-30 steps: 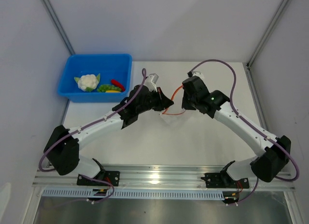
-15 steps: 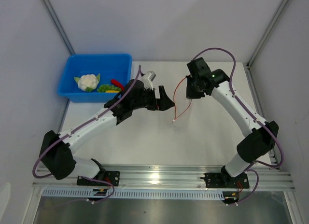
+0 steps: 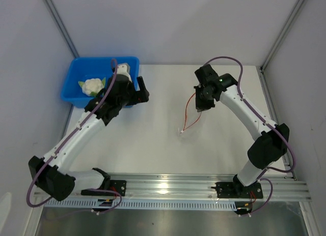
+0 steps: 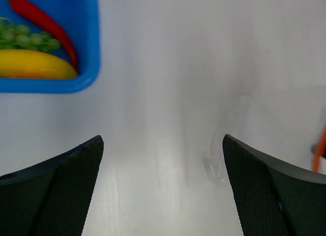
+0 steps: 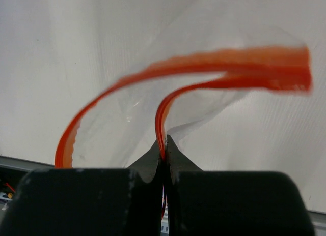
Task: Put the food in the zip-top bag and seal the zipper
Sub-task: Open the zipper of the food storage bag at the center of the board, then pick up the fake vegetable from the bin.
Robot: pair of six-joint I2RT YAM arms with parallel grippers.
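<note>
My right gripper (image 5: 164, 147) (image 3: 200, 105) is shut on one side of the zipper (image 5: 229, 58), the red-orange strip along the zip-top bag (image 5: 127, 111). The clear bag hangs from it over the table's middle with its mouth gaping; the strip (image 3: 190, 110) curves down toward the table. My left gripper (image 4: 163, 190) (image 3: 143, 90) is open and holds nothing, just right of the blue bin (image 3: 102, 59). The food lies in that bin: a white cauliflower (image 3: 93, 86), a red chili pepper (image 4: 46, 22), green grapes (image 4: 20, 35) and a yellow piece (image 4: 35, 63).
The blue bin's near right corner (image 4: 91, 48) sits just ahead and left of my left fingers (image 4: 56, 190). White walls with metal posts close in the table at the back and sides. An aluminium rail (image 3: 173, 182) runs along the near edge.
My left gripper let go of the bag, opened wide and swung left to the bin. The right arm barely moved and kept its hold, so the bag now hangs from it alone.
</note>
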